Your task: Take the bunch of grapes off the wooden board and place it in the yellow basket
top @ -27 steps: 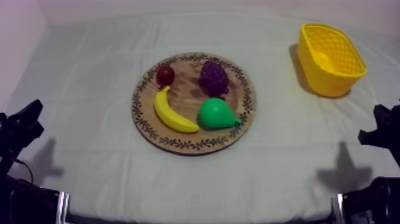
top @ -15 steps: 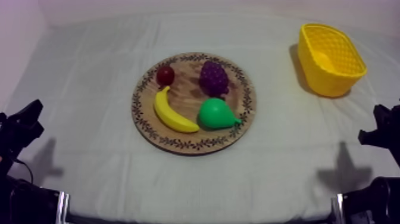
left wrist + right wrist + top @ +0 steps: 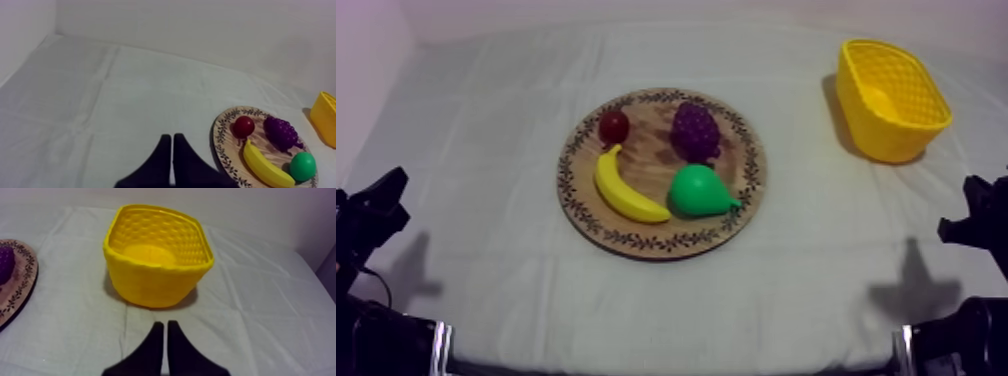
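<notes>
A purple bunch of grapes (image 3: pixel 695 129) lies on the far part of the round wooden board (image 3: pixel 734 210), beside a small red fruit (image 3: pixel 614 126), a banana (image 3: pixel 625 187) and a green pear (image 3: pixel 700 191). The yellow basket (image 3: pixel 891 98) stands empty at the far right of the table. My left gripper (image 3: pixel 384 198) is held above the table at the left, well short of the board; its fingers (image 3: pixel 172 146) lie together as a narrow wedge, shut on nothing. My right gripper (image 3: pixel 976 210) is held above the table at the right, its fingers (image 3: pixel 164 333) shut too, facing the basket (image 3: pixel 156 259).
Grey-white cloth covers the table, with open room between the board and the basket. In the left wrist view the board (image 3: pixel 223 146) with the grapes (image 3: pixel 282 132) lies to the right of the fingers. The grapes (image 3: pixel 5 262) show at the board's rim (image 3: pixel 22 288) in the right wrist view.
</notes>
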